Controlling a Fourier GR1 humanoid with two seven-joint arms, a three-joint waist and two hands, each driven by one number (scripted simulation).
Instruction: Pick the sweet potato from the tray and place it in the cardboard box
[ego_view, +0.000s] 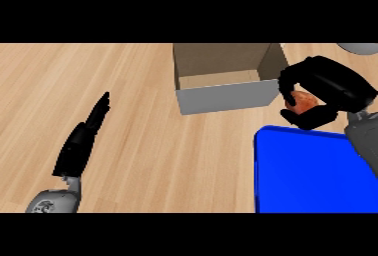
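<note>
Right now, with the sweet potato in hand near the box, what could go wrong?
The right hand curls round the sweet potato beside the cardboard box, not above its opening, so a release here would likely miss. Moving across, the hand might clip the box's right wall and shift it. The left hand rests away from the box and cannot steady it.

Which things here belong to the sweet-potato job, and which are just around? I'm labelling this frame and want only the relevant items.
Belonging to the job:
sweet potato, held in the right hand
blue tray
cardboard box

Just there:
left hand, open, fingers straight, over the wooden counter
grey object cut off at the upper right edge; cannot tell what it is
</note>
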